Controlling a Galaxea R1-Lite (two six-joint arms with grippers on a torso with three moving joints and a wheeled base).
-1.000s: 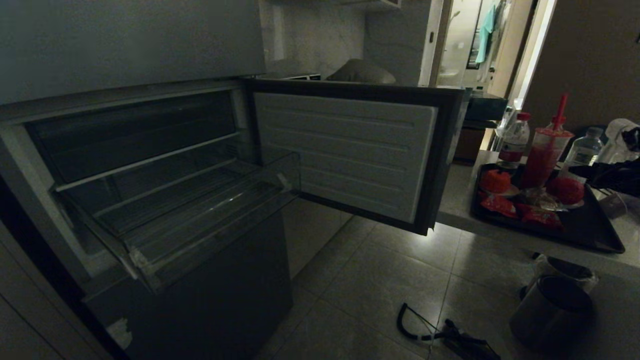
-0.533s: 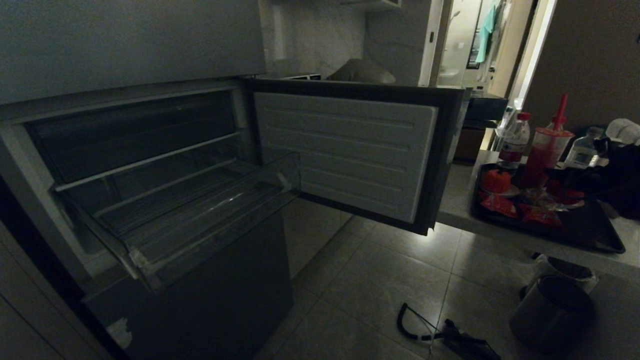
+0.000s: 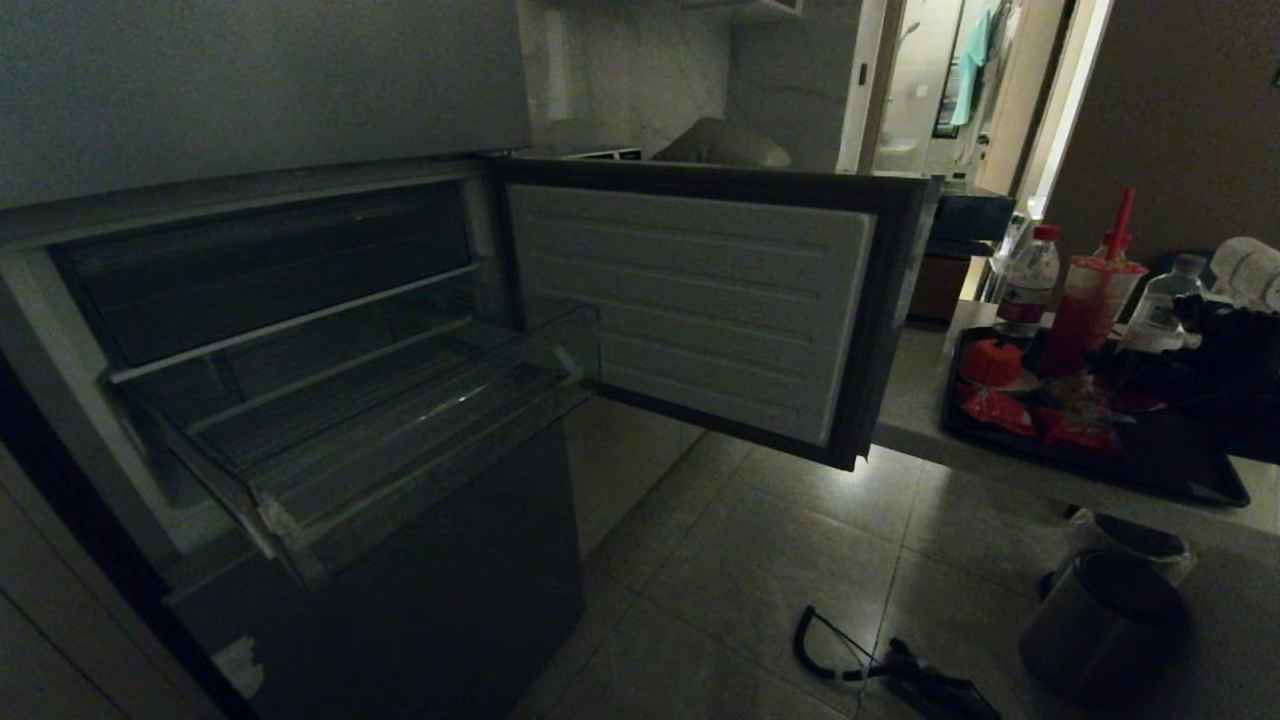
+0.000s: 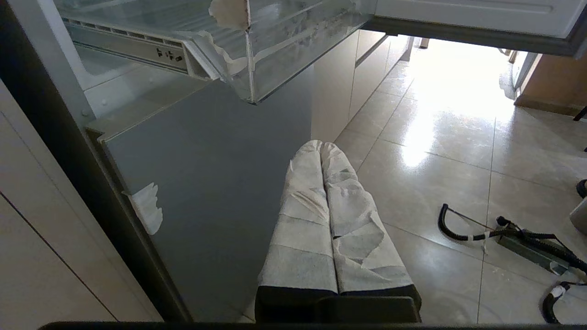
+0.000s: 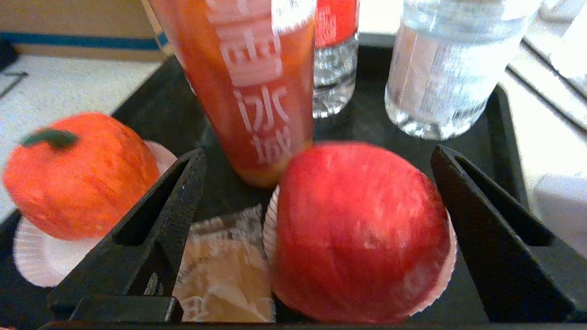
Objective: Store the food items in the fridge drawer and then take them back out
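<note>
So the right gripper (image 5: 316,238) is sitting with its fingers (image 5: 156,229) spread wide, and the red apple-shaped piece (image 5: 362,229) is lying right in the gap between them, clearly nearer one finger than the other. Nothing is being gripped: there's daylight on both sides of it. It's basically round, no real long axis, resting in a white paper cup on the black tray (image 5: 165,110). The orange-red piece with the green stem (image 5: 78,176) is sitting outside the fingers, beyond the finger farther from the apple, so I'd guess the apple goes first.

The red cup (image 5: 257,82) is standing just past the fingertips, nearly touching the apple, which I'm thinking could get bumped.

The fridge drawer (image 3: 400,430) is pulled out and well apart from all this. The left gripper (image 4: 328,215) is hanging pinched together down by the fridge front, so the right one's way closer.
</note>
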